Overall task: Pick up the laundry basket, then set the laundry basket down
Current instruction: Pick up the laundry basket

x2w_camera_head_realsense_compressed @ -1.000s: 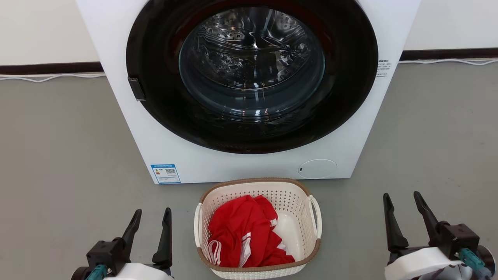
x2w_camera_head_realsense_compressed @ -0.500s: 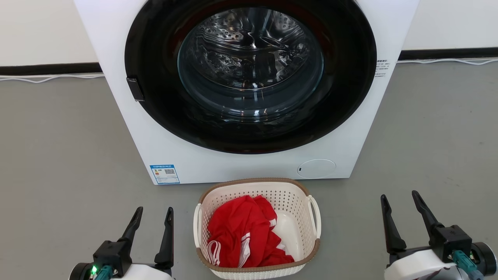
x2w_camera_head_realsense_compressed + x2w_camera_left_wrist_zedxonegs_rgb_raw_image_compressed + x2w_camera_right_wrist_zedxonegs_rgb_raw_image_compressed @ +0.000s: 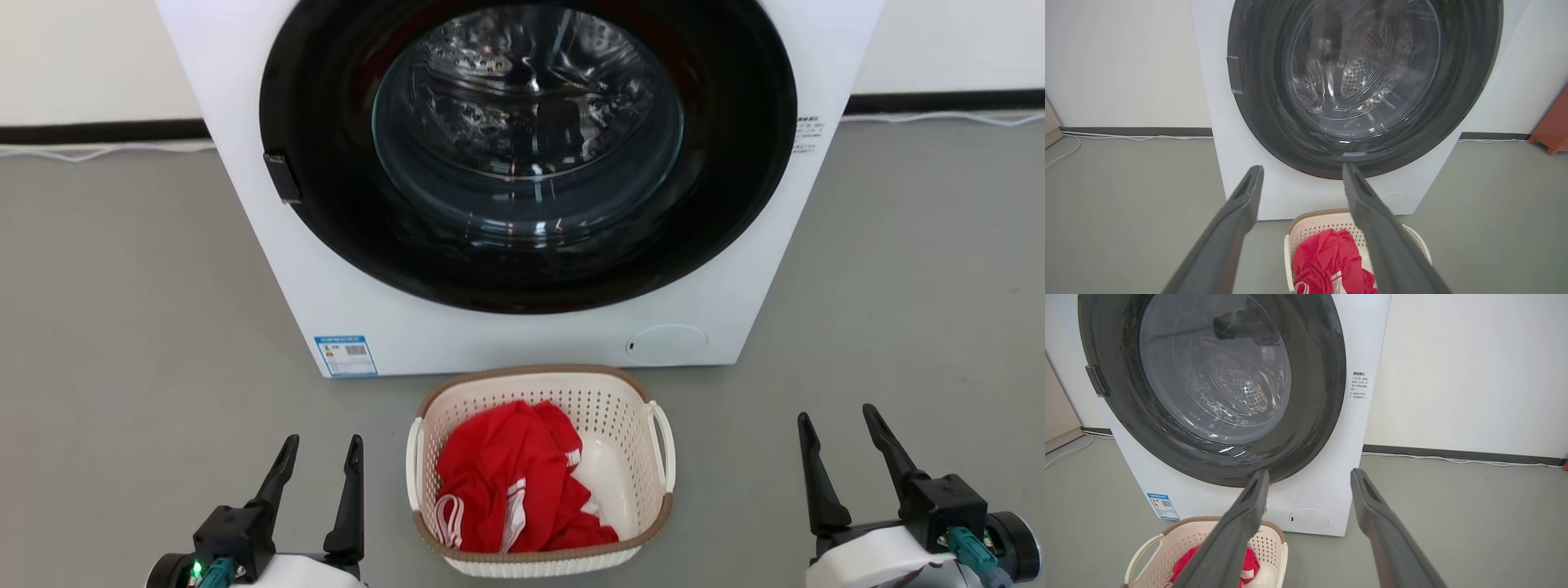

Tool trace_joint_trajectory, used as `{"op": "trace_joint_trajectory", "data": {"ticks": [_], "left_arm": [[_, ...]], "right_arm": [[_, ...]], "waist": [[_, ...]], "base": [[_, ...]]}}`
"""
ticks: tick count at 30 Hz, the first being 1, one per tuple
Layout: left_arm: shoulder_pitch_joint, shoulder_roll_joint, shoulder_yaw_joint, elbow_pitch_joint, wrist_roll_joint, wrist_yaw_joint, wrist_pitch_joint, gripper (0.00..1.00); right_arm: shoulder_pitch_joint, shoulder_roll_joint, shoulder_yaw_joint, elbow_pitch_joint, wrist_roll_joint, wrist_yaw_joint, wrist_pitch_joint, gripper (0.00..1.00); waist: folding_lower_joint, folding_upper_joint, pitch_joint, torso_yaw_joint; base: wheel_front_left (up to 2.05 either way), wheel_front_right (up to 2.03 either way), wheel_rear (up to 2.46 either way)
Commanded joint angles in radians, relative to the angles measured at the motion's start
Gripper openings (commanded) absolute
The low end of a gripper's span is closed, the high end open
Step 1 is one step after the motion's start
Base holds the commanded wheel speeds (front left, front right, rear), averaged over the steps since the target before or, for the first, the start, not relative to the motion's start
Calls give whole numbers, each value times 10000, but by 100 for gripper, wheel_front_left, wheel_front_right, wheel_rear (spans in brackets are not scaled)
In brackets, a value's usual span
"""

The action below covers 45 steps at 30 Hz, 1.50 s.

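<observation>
Cream-white plastic with small holes and a brown woven-look rim: the laundry basket stands on the grey floor, just in front of the white washing machine, with only a narrow strip of floor between them. A red cloth with white stripes lies inside, mostly in the left half.

Compared with one second ago, the whole head view has shifted. Machine and basket sit a little higher in the picture, so the camera has moved and not the things. The basket keeps its place against the machine, and both grippers are almost where they were.

The left gripper hovers near the left loop handle without touching it, its fingers spread apart and holding nothing. The right gripper is well apart from the right loop handle, fingers also spread, also empty.

A blue label with a small code square sits at the lower left of the machine front, but its writing is too small to read. Some lines of dark print at the front's right edge are unreadable too. A round cover is at the lower right.

Bare floor lies open on both sides of the basket.
</observation>
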Motion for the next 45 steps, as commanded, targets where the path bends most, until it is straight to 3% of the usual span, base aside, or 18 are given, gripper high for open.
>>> {"op": "trace_joint_trajectory", "data": {"ticks": [1,12,45], "left_arm": [[-220,93,233,-244,-155,83,-107,100],[-940,93,41,60,-645,122,-107,100],[-5158,93,-645,3203,-1387,8,-107,100]], "right_arm": [[-247,-46,252,-127,-14,62,-139,100],[-994,-45,141,347,26,62,-139,100],[-4863,-45,-192,2547,-138,62,-139,100]], "waist": [[0,0,162,12],[0,0,1299,99],[0,0,6258,182]], "base": [[0,0,0],[0,0,0],[0,0,0]]}}
